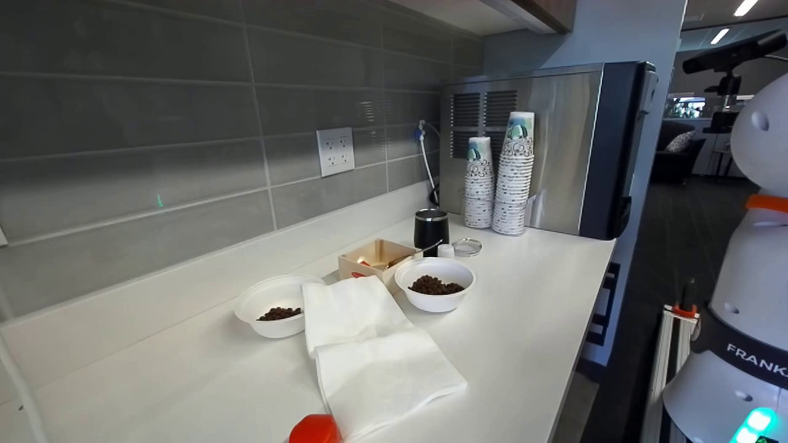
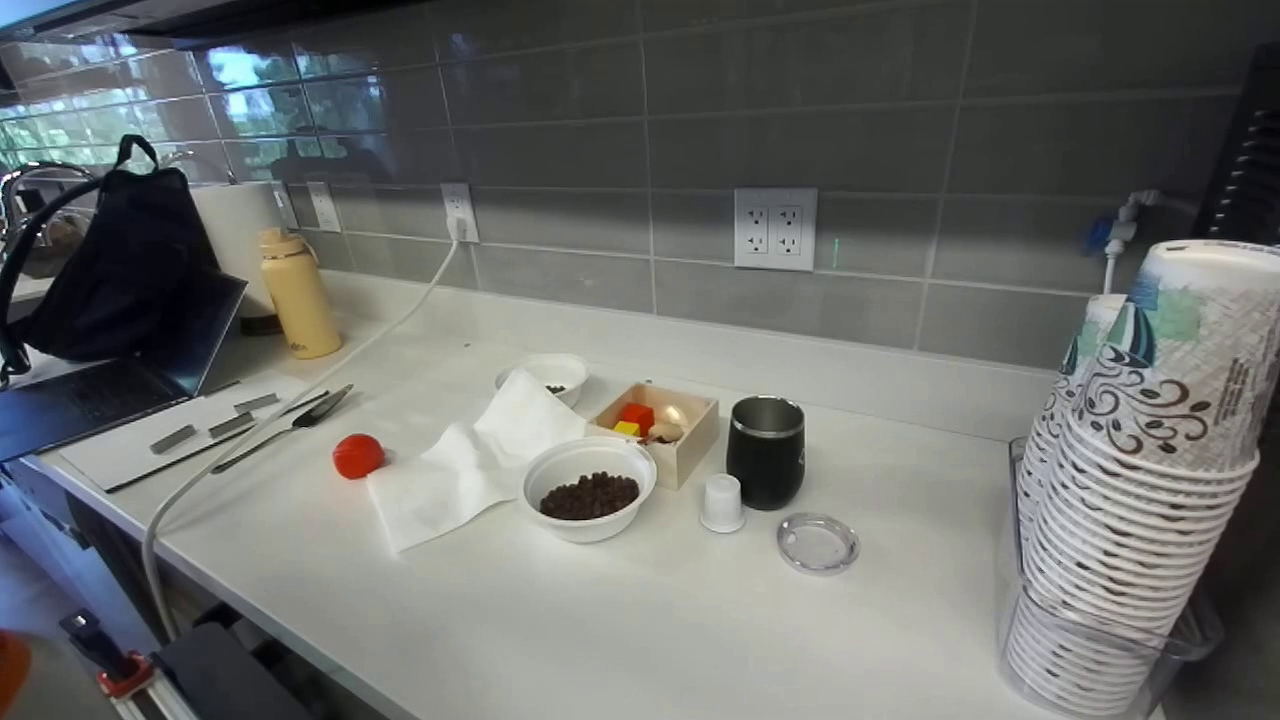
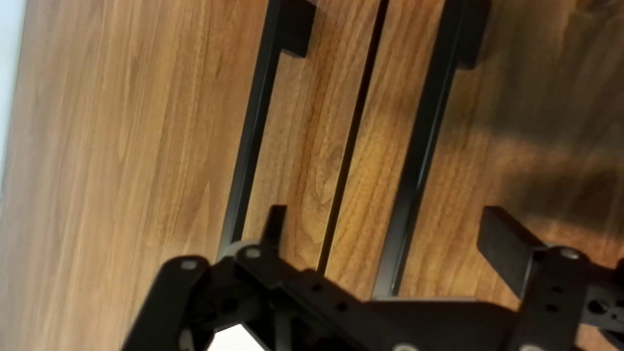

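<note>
Looks like alignment, with hand (image 3: 385,212) wide over a black handle (image 3: 425,141) slanting toward one o'clock, likely needing centring next.

In the wrist view, the tool (image 3: 382,212) is cut off by the near edge. It hides the near ends of the left handle (image 3: 251,126) and the right handle (image 3: 420,146), whose far ends are cut off as well. Whether its fingers (image 3: 504,246) touch the wooden front (image 3: 122,146) cannot be told. In an exterior view, the robot arm (image 1: 748,277) is cut off at the right and the red thing (image 1: 315,429) at the near edge. In an exterior view, the towel (image 2: 425,490) hides part of the far bowl (image 2: 560,370), the paper cups (image 2: 1140,520) are cut off at the right, the laptop (image 2: 90,400) at the left, and the lettering (image 2: 298,347) on the yellow bottle (image 2: 300,300) is too small to read.
</note>
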`<state>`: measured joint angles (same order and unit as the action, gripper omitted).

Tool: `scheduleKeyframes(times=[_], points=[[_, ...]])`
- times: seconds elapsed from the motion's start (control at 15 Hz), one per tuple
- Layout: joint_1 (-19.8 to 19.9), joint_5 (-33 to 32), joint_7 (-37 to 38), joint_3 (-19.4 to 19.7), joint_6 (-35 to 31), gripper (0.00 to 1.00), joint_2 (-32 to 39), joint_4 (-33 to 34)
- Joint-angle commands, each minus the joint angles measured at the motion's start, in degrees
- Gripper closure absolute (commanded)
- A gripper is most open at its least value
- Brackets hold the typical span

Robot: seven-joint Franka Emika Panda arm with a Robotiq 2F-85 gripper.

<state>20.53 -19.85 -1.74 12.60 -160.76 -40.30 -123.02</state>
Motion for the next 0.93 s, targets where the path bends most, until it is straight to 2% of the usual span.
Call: scheduleKeyframes(times=[0.0, 0.33, 0.6, 0.8, 0.87], points=[[-3.7, 3.9, -4.4, 3.0, -0.2, 0.00, 5.0, 5.7], [-6.0, 7.1, -7.2, 6.1, 0.1, 0.00, 8.9, 9.8], [-6.7, 9.4, -8.9, 8.7, 0.4, 0.00, 9.3, 10.6], [-5.0, 9.4, -8.3, 8.1, 2.6, 0.00, 6.4, 8.3], [-3.1, 8.3, -7.3, 7.0, 3.1, 0.00, 5.2, 7.1]])
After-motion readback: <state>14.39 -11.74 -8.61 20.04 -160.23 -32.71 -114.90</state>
